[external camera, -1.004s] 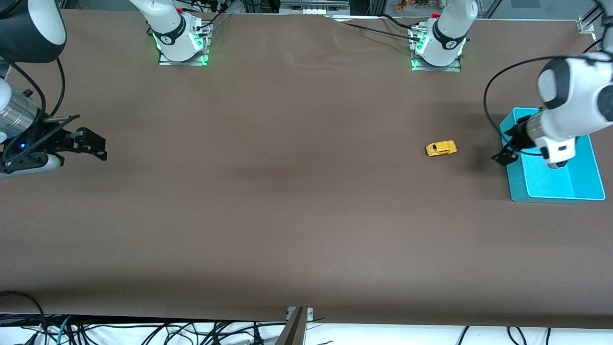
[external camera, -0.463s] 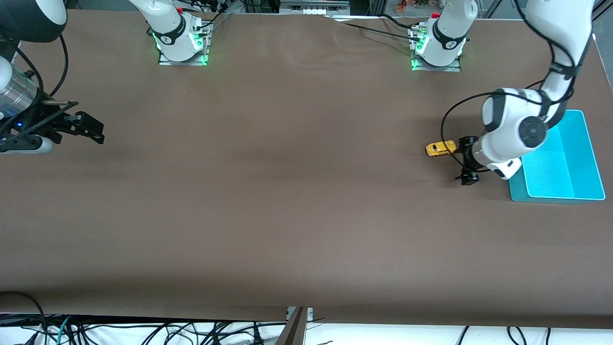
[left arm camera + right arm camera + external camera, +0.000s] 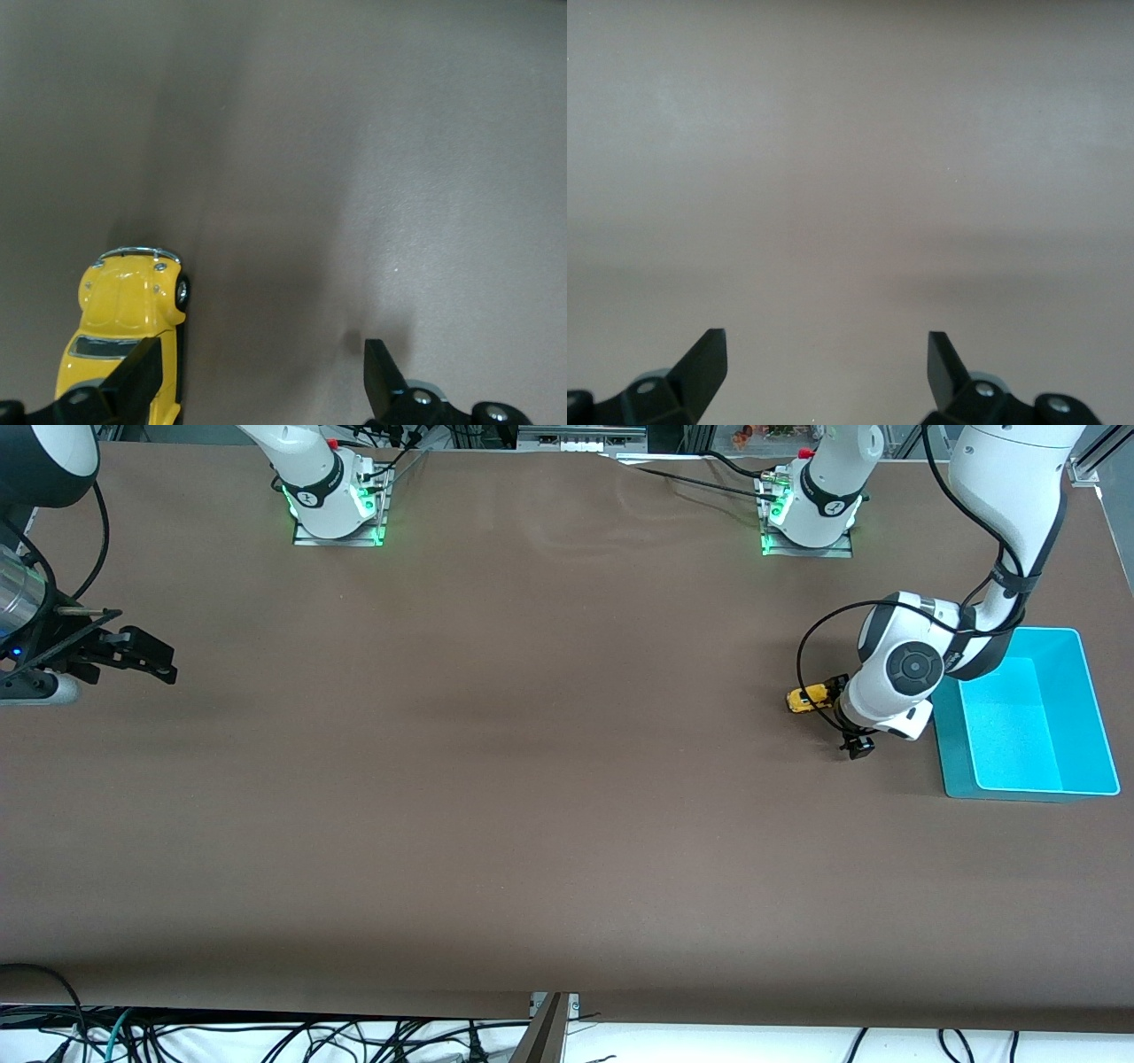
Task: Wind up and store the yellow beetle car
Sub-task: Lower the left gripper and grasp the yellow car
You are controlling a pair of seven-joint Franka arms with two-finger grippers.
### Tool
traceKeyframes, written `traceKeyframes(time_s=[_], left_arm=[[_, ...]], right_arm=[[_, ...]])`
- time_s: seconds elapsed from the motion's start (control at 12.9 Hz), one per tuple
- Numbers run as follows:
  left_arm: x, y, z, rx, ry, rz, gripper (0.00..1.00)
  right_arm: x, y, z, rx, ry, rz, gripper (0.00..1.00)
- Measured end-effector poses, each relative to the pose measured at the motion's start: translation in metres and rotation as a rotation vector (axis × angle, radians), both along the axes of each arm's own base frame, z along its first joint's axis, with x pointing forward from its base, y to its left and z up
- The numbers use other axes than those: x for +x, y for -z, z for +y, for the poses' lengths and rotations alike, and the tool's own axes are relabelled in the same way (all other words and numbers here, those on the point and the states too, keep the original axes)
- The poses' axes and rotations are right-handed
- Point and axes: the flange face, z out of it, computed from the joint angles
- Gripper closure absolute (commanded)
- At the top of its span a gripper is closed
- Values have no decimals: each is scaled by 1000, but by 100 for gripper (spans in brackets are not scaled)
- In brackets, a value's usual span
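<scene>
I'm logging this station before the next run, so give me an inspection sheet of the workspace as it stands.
Surface: brown table cover, slightly rippled near the bases.
Job's things: yellow beetle car on the table beside the teal bin, toward the left arm's end; the bin holds nothing seen.
Clutter: nothing seen.
Grippers: left gripper open, low at the car, one finger over its roof, not centred on it. Right gripper open, over bare table at the right arm's end, waiting.
Cables: black loop on the left arm's wrist; loose cables below the table edge.
Surroundings: two green-lit bases.
</scene>
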Motion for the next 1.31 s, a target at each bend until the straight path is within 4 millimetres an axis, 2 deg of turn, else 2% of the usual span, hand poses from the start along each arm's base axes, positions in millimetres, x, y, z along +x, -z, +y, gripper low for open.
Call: traceKeyframes(time_s=[0.23, 0.46, 0.62, 0.77, 1.0, 1.08, 1.31], left_arm=[[3, -3, -4, 1, -5, -9, 0], [23, -21, 2, 19, -20, -19, 0], [26, -26, 4, 35, -29, 7, 0], [12, -17, -11, 47, -32, 56, 0], [-18, -1, -58, 55, -30, 98, 0], [-24, 1, -67, 59, -30, 106, 1], [-29, 4, -69, 62, -30, 116, 4]], right_arm=[[-1, 5, -1, 0, 5, 15, 0], [1, 14, -3, -1, 8, 31, 0], [1, 14, -1, 9, 28, 30, 0], [4, 14, 2, 34, 61, 28, 0], [9, 18, 1, 35, 72, 33, 0], [10, 19, 1, 35, 71, 33, 0], [16, 13, 2, 39, 70, 17, 0]])
